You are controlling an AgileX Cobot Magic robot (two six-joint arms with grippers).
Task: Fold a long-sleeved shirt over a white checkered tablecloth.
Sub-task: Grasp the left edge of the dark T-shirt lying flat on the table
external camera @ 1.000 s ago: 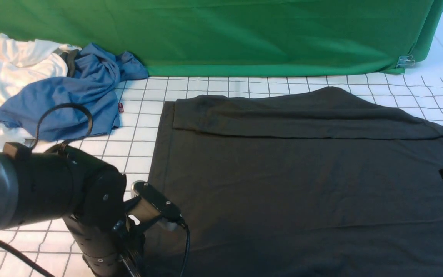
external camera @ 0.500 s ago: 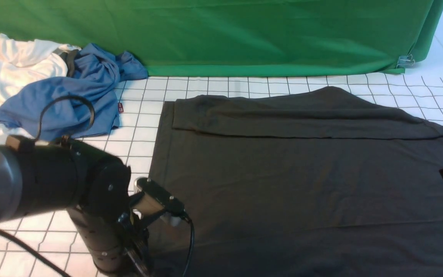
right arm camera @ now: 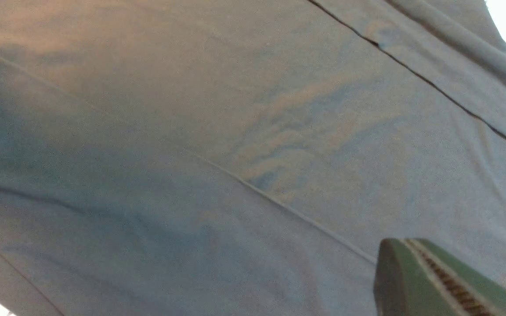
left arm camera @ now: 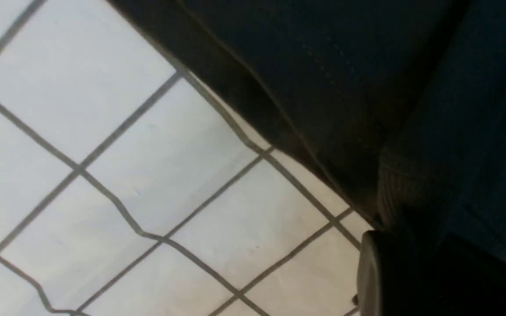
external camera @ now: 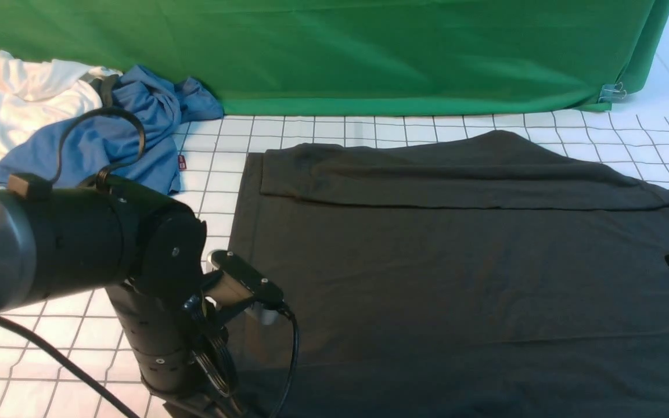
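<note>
The charcoal long-sleeved shirt (external camera: 456,261) lies spread flat on the white checkered tablecloth (external camera: 207,174), with one sleeve folded across its far part. My left arm (external camera: 79,249) stands over the shirt's near left corner, hiding its gripper in the front view. In the left wrist view that gripper (left arm camera: 411,272) is slightly open beside a bunched fold of the shirt's edge (left arm camera: 393,184), just above the tablecloth (left arm camera: 103,153). My right gripper (right arm camera: 437,276) is shut with nothing in it and hovers over the shirt (right arm camera: 191,131) at its right side.
A crumpled blue shirt (external camera: 114,139) and a white garment (external camera: 27,93) lie piled at the far left. A green cloth (external camera: 340,52) hangs along the back, held by a metal clip (external camera: 612,92) at its right end.
My left arm has risen and shifted slightly right. Its gripper has partly closed beside the shirt's near left edge, which now lifts a little. The right arm has not moved.
</note>
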